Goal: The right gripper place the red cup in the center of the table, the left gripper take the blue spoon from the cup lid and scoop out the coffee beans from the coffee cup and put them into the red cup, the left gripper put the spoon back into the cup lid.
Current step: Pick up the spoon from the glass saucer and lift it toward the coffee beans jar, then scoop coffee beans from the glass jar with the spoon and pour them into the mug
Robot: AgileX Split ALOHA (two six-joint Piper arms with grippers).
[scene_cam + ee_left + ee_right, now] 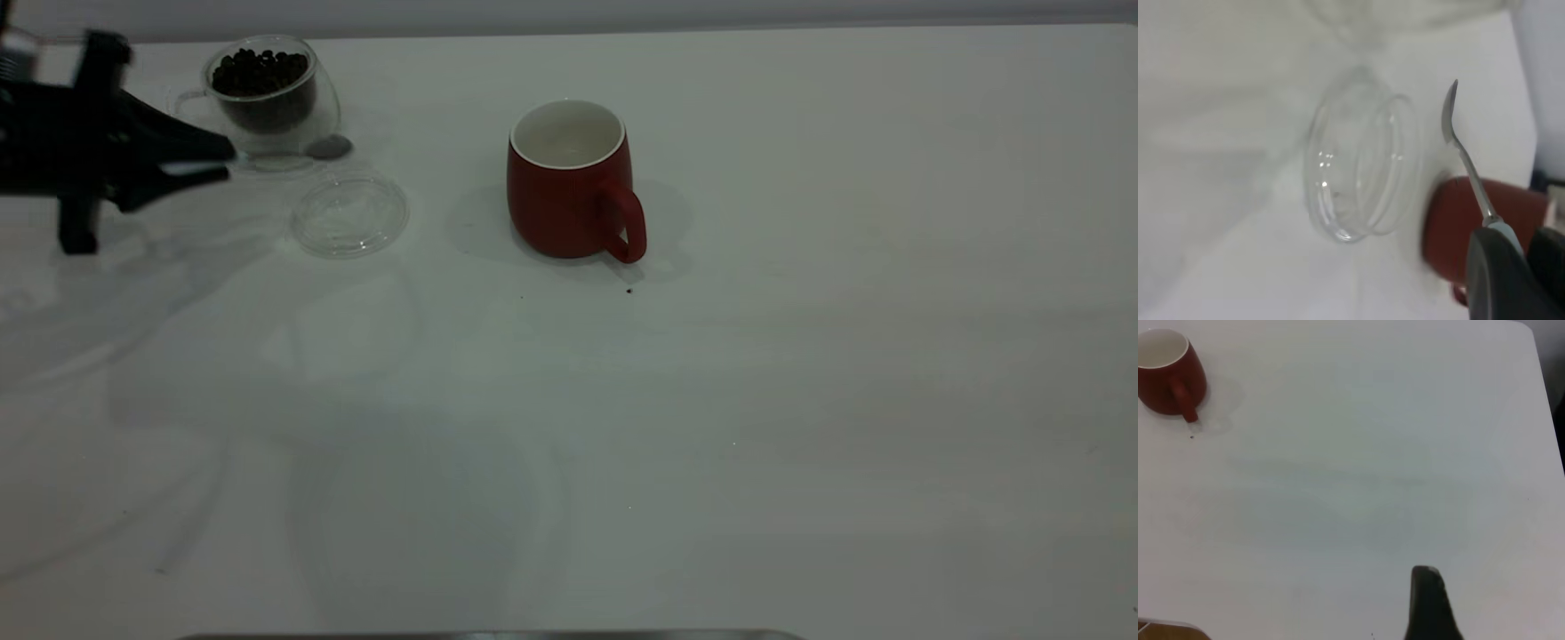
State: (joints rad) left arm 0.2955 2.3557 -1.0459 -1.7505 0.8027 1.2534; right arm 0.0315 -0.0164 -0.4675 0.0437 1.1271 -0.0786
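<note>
The red cup (pixel 569 182) stands upright near the middle of the table (pixel 800 400), handle toward the front; it also shows in the right wrist view (pixel 1168 373). The clear coffee cup (pixel 267 93) holds the coffee beans (pixel 260 71) at the far left. The cup lid (pixel 349 215) lies in front of it and holds nothing. My left gripper (pixel 222 164) is shut on the blue spoon's pale handle (pixel 1501 233). The spoon's bowl (pixel 329 147) hangs by the coffee cup's base, no beans seen in it. My right gripper (pixel 1431 613) is far from the red cup.
A tiny dark speck (pixel 629 290) lies on the table just in front of the red cup's handle. The table's far edge runs just behind the coffee cup. A bit of wood (pixel 1165 630) shows past one table corner.
</note>
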